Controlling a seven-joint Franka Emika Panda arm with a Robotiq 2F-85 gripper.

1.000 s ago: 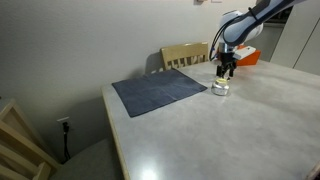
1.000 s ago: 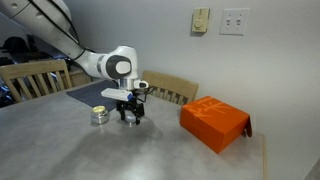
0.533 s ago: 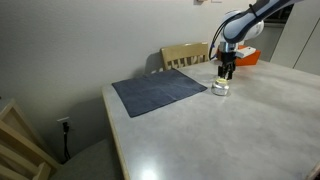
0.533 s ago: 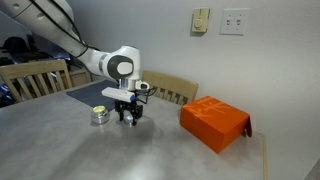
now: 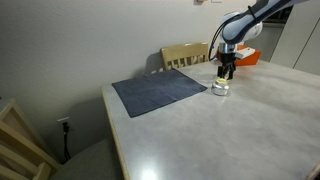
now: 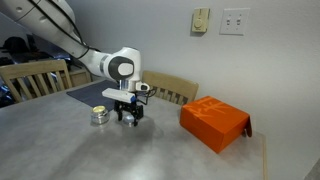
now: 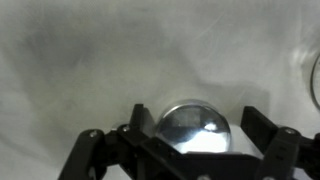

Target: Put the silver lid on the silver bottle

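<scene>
Found round shiny silver lid (image 7: 197,128) lying on grey table (image 6: 150,152) between spread fingers (image 7: 143,122) of black gripper (image 6: 131,119); contact not discernible. Located small squat silver bottle (image 6: 100,115) just outside one finger, apart from lid.

Gloss against matt
My matt black pincer (image 7: 195,118) frames a mirror-glossy round silver metal lid (image 7: 197,132); the pale grey table (image 7: 80,50) looks smooth, dull.
</scene>
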